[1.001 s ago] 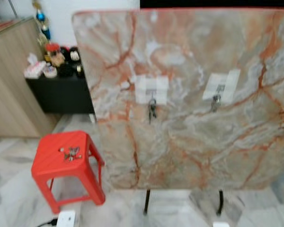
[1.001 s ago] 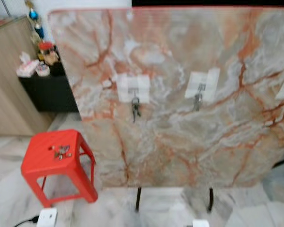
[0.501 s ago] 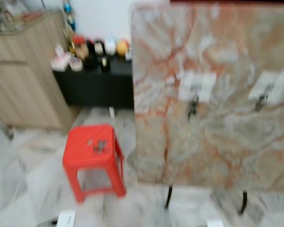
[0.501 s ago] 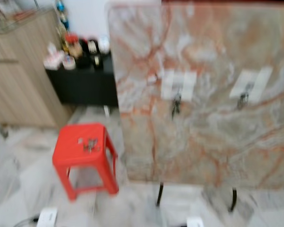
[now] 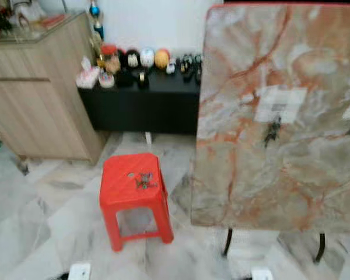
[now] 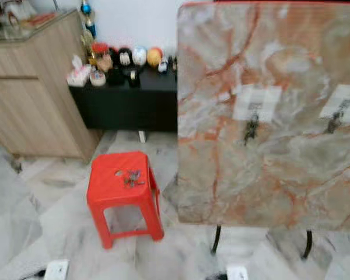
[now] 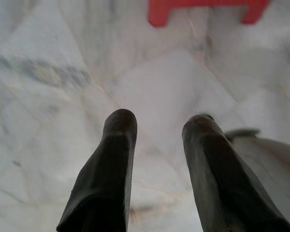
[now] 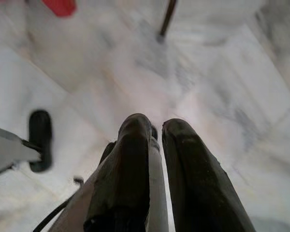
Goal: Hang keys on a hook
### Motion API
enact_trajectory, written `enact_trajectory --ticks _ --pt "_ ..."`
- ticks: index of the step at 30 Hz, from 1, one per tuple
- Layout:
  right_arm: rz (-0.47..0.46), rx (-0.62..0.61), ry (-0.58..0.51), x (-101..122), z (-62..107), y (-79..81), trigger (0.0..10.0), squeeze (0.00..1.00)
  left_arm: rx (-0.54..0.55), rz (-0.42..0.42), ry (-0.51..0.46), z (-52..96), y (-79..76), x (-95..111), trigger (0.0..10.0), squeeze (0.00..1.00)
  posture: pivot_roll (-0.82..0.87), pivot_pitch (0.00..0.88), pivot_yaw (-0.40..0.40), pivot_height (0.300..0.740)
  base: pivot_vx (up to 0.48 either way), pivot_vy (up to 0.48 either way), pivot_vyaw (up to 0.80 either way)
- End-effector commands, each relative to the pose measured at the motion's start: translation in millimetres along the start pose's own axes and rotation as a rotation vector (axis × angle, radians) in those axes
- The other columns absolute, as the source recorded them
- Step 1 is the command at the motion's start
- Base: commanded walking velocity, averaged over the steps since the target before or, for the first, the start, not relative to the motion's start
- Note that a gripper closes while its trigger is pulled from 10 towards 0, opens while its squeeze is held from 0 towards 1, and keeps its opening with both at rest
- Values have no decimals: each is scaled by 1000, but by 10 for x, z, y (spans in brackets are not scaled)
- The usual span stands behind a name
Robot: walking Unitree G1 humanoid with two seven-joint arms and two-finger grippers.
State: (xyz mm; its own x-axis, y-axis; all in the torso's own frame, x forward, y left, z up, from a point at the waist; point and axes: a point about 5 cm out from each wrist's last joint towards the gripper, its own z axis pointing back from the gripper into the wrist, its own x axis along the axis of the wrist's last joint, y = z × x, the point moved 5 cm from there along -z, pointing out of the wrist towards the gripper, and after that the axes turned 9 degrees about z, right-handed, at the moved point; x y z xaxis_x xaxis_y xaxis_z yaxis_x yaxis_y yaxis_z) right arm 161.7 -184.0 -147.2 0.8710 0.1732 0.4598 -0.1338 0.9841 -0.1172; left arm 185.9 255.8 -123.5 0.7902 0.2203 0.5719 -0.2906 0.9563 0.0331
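Observation:
A bunch of keys (image 5: 144, 181) lies on top of a red plastic stool (image 5: 119, 195) on the marble floor. To the stool's right stands an upright marble board (image 5: 280, 175) with white adhesive hooks. One hook (image 5: 274, 129) carries a dark bunch of keys, and a second hook (image 6: 335, 119) farther right also holds keys. Both arms hang low over the floor. My left gripper (image 7: 159, 125) is open with nothing between its fingers, the stool's legs (image 7: 208, 9) ahead of it. My right gripper (image 8: 156, 126) is shut and holds nothing.
A wooden cabinet (image 5: 35, 111) stands at the left. A low black shelf (image 5: 140, 105) with several trinkets runs along the back wall. The board rests on thin black legs (image 5: 227, 242). The white boxes (image 5: 80, 270) near me are parts of my own arms.
The whole picture has slid rightward, so the camera has turned left; cabinet and shelf now show more. The keys, stool and board have not moved.

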Motion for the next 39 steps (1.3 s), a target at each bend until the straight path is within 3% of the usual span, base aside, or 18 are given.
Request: enact_trajectory --ticks 1,30,39 --pt "-2 -18 13 -64 13 -68 10000 0 -12 0 17 0 -50 -47 10000 0 9 0 12 740 0 352 0" --pt "3 -2 -6 1 3 -26 10000 0 -17 5 11 -1 -61 -34 10000 0 10 0 14 740 0 354 0" --pt "-8 -5 -10 15 1 -29 10000 0 -19 6 16 2 -56 -51 10000 0 7 0 16 740 0 353 533"
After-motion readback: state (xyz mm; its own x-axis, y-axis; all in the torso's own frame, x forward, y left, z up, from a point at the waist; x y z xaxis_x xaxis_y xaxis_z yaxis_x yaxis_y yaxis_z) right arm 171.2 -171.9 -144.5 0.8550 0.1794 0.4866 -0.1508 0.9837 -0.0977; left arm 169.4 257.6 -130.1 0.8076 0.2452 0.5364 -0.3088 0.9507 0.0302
